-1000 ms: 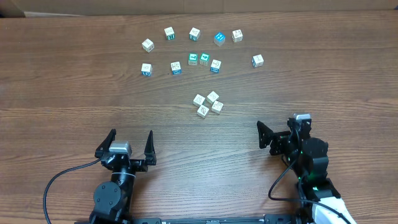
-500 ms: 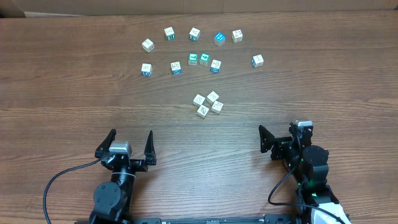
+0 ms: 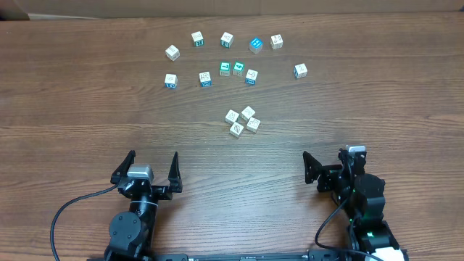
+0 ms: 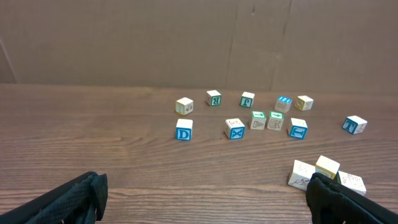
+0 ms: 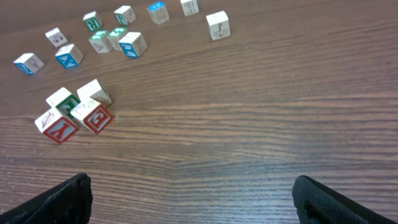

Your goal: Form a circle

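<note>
Ahead of left gripper (image 4: 205,190), D block (image 4: 184,131), R block (image 4: 213,98), J block (image 4: 247,99) each show that letter; ahead-left of right gripper (image 5: 189,186), Y block (image 5: 59,128) shows red Y.

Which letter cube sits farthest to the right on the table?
The lone cube off the second row's right end, showing a blue side face; the rest lie further left.

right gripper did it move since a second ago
Yes, the right gripper drew back toward the near edge of the table, away from the four-cube cluster.

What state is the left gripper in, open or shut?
Open: the left gripper has its two fingers spread wide apart in the overhead view, with nothing held between them.
</note>
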